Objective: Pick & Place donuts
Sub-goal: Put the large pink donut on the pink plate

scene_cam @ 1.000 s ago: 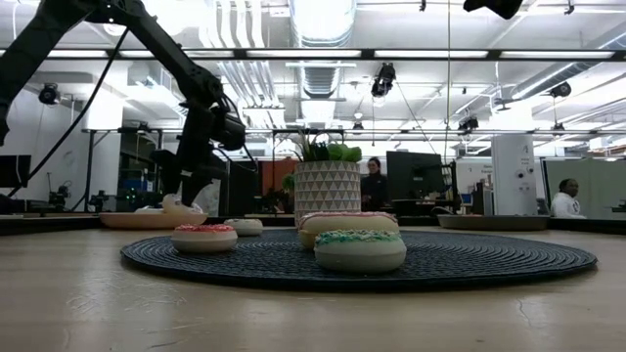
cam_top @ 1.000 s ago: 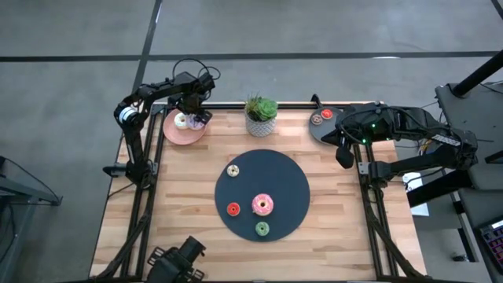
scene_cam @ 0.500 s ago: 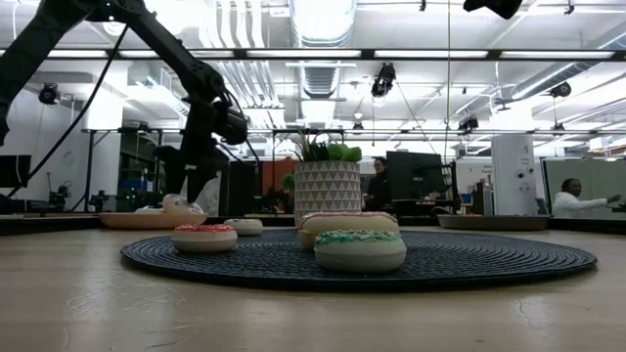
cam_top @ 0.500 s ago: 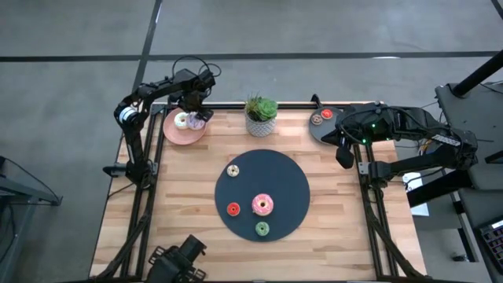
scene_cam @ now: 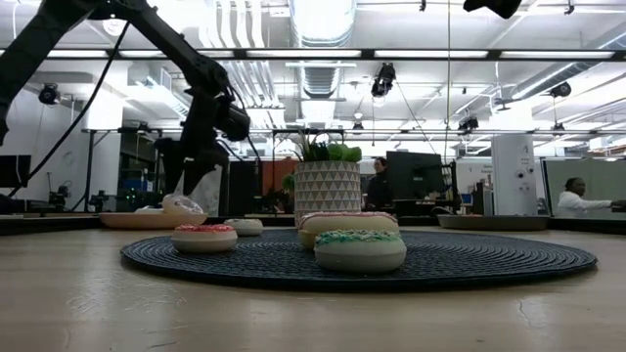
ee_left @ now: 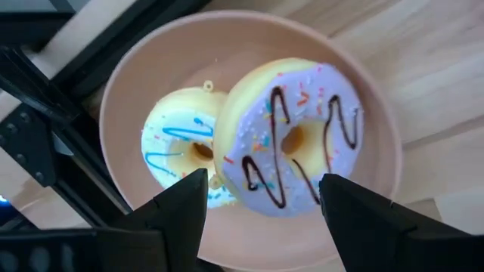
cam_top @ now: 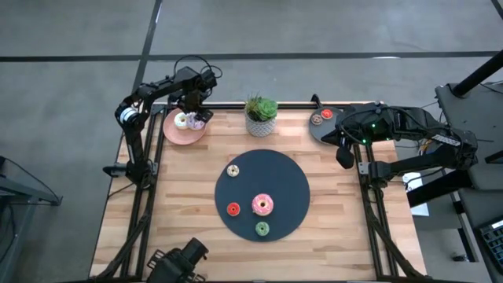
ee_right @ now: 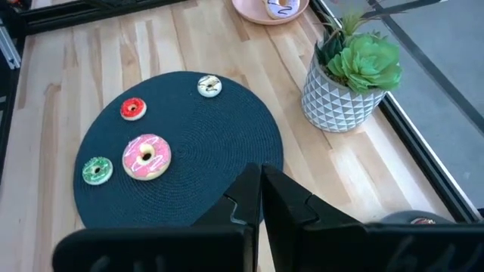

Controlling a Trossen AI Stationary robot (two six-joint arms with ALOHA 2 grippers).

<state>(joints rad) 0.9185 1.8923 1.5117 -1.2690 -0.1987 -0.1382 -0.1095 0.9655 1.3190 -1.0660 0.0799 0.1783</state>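
Observation:
A pink plate [cam_top: 174,134] at the table's far left holds two donuts: a white one with blue stripes [ee_left: 178,149] and a purple one with brown drizzle [ee_left: 296,132], whose edge overlaps the white one. My left gripper [ee_left: 261,208] hangs open just above them, pointing down, with nothing between its fingers; the low view shows this gripper [scene_cam: 199,183] clear of the plate. On the dark round mat [cam_top: 283,177] lie a cream donut [cam_top: 233,170], a red one [cam_top: 233,209], a pink one [cam_top: 262,205] and a green one [cam_top: 262,229]. My right gripper [ee_right: 261,198] waits shut, high at the table's right.
A potted plant [cam_top: 261,115] stands at the far middle, between the pink plate and a grey plate [cam_top: 321,132] at the far right, which holds a brown ring [cam_top: 316,119] and a red ring [cam_top: 327,115]. Bare wood lies to the left and right of the mat.
My left gripper has risen a little above the pink plate and stayed open. The two donuts on the plate lie where they were.

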